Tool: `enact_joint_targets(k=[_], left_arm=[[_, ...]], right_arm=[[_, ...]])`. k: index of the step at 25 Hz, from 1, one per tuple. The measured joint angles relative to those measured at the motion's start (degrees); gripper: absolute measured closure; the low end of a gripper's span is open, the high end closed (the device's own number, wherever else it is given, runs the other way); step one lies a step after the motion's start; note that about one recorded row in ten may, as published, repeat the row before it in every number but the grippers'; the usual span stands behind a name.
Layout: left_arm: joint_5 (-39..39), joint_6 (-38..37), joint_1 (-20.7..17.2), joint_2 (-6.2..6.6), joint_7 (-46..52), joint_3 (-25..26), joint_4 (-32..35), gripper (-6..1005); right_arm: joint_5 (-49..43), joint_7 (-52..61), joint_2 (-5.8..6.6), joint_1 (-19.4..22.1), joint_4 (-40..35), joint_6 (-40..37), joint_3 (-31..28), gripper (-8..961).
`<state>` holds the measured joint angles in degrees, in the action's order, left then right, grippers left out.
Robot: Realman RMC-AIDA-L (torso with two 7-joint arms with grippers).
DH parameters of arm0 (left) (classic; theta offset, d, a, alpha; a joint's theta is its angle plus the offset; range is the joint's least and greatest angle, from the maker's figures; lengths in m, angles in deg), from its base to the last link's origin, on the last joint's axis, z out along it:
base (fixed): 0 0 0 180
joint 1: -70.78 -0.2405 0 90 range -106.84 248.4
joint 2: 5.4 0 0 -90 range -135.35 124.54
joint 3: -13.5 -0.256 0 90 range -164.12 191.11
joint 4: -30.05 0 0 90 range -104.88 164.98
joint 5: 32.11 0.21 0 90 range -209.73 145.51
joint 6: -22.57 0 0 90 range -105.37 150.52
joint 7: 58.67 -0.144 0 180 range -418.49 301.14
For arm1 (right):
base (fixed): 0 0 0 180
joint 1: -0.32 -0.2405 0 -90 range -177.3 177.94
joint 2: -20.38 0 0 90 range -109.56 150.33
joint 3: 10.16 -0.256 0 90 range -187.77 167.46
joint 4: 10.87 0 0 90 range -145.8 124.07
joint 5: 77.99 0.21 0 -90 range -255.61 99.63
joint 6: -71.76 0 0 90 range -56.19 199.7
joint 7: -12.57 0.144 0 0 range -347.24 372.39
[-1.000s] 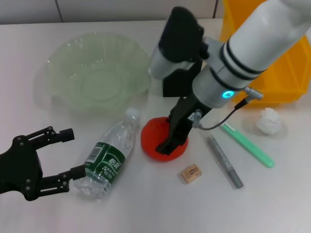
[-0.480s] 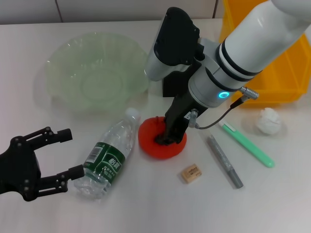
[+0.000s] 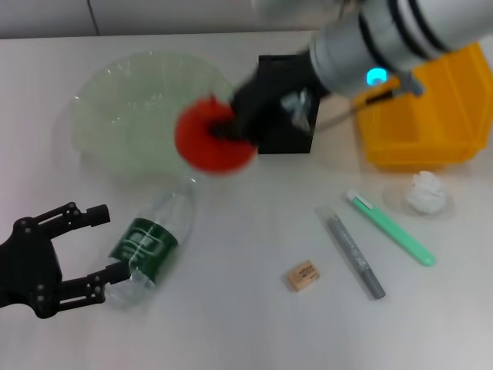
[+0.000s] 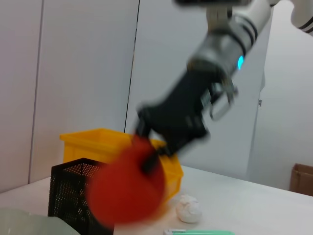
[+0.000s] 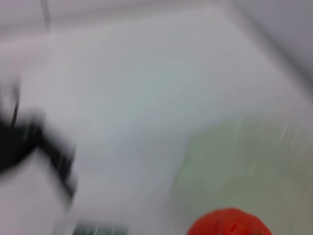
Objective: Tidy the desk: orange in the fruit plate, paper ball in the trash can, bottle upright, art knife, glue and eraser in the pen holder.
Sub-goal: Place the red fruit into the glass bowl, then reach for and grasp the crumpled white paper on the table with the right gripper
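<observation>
My right gripper (image 3: 225,129) is shut on the red-orange orange (image 3: 206,142) and holds it in the air over the near right rim of the pale-green fruit plate (image 3: 108,85). Both are motion-blurred. The left wrist view shows the orange (image 4: 128,188) under the right gripper (image 4: 159,144); the right wrist view shows the orange (image 5: 230,224) above the plate (image 5: 244,156). The bottle (image 3: 146,243) lies on its side, its base by my open left gripper (image 3: 102,243). The pen holder (image 3: 291,137), trash can (image 3: 431,116), paper ball (image 3: 426,193), glue (image 3: 393,229), art knife (image 3: 354,256) and eraser (image 3: 302,275) stay on the desk.
The right arm reaches across the back of the desk, above the pen holder (image 4: 68,196) and beside the trash can (image 4: 98,139). The paper ball (image 4: 188,209) lies in front of the trash can. The small items lie together at the front right.
The right gripper has lifted the orange off the desk and carried it left and back to the plate's rim. The bottle has shifted left toward the left gripper.
</observation>
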<state>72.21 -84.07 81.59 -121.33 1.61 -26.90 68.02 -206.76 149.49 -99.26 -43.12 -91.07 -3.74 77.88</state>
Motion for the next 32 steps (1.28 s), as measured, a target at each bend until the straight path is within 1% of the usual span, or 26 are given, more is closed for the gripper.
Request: enact_joint_targets(k=[1, 2, 3, 6, 7, 8, 9, 12, 13, 15, 18, 20, 22, 23, 24, 26, 27, 28, 29, 32], left_arm=[[0.0, 0.0, 0.0, -0.06, 0.0, 0.0, 0.0, 168], [0.0, 0.0, 0.0, -0.18, -0.1, 0.0, 0.0, 168], [0.0, 0.0, 0.0, -0.18, -0.1, 0.0, 0.0, 168], [0.0, 0.2, 0.0, -0.38, -0.6, 0.0, -0.1, 169], [0.0, 0.2, 0.0, -0.38, -0.6, 0.0, -0.1, 169], [0.0, 0.5, 0.0, -0.38, -0.8, 0.0, -0.6, 169], [0.0, 0.5, 0.0, -0.38, -0.8, 0.0, -0.6, 169], [0.0, 1.3, 0.0, -0.13, -1.1, 0.0, -1.9, 168], [0.0, 1.6, 0.1, 0.00, -1.5, 0.0, -2.5, 168], [0.0, 1.7, 0.1, 0.03, -1.6, 0.0, -2.5, 168], [0.0, 1.7, 0.2, 0.06, -1.7, 0.0, -2.7, 167], [0.0, 1.7, 0.2, 0.06, -1.7, 0.0, -2.7, 167], [0.0, 1.7, 0.2, 0.07, -1.7, 0.1, -2.7, 167], [0.0, 1.7, 0.2, 0.07, -1.7, 0.1, -2.7, 167], [0.0, 1.7, 0.3, 0.10, -1.7, 0.1, -2.7, 167], [0.0, 1.7, 0.3, 0.17, -1.7, 0.1, -2.7, 167], [0.0, 1.7, 0.3, 0.17, -1.7, 0.1, -2.7, 167], [0.0, 1.6, 0.3, 0.24, -1.7, 0.1, -2.7, 168], [0.0, 1.3, 0.2, 0.35, -1.7, 0.1, -2.7, 168], [-0.1, 1.1, 0.3, 0.41, -1.7, 0.1, -2.7, 168]], right_arm=[[1.9, -1.0, 0.00, 0.0, 0.4, 2.9, -0.5, 740], [5.6, -4.0, 0.02, -0.3, 3.0, 10.8, -0.3, 747], [5.6, -4.0, 0.02, -0.3, 3.0, 10.8, -0.3, 755], [11.3, -8.9, -0.07, -1.9, 9.7, 22.4, 2.2, 778], [11.3, -8.9, -0.07, -1.9, 9.7, 22.4, 2.2, 785], [14.9, -11.4, -0.07, -3.2, 13.4, 26.8, 3.8, 792], [14.9, -11.4, -0.07, -3.2, 13.4, 26.8, 3.8, 799], [18.9, -14.4, -0.14, -4.5, 17.4, 31.0, 5.4, 819], [19.8, -15.1, -0.17, -4.9, 18.8, 32.8, 5.9, 747], [19.9, -15.2, -0.16, -5.0, 19.3, 33.4, 6.0, 604], [20.0, -15.2, -0.17, -4.9, 19.7, 34.1, 6.1, 480], [20.0, -15.2, -0.16, -4.7, 19.6, 34.1, 6.0, 398], [20.1, -15.1, -0.11, -3.7, 18.6, 33.7, 5.7, 357], [20.1, -14.9, 0.06, -2.1, 16.8, 32.3, 5.1, 336], [20.1, -14.9, 0.06, -2.1, 16.8, 32.3, 5.1, 316], [20.0, -14.7, 0.20, -0.1, 14.0, 28.5, 2.9, 275], [19.7, -14.5, 0.27, 1.0, 11.9, 24.9, 0.7, 254], [17.8, -13.0, 0.46, 2.8, 7.8, 16.0, -4.1, 234], [17.8, -13.0, 0.46, 2.8, 7.8, 16.0, -4.1, 213], [9.6, -6.7, 0.65, 4.6, -0.6, 0.1, -12.9, 160]])
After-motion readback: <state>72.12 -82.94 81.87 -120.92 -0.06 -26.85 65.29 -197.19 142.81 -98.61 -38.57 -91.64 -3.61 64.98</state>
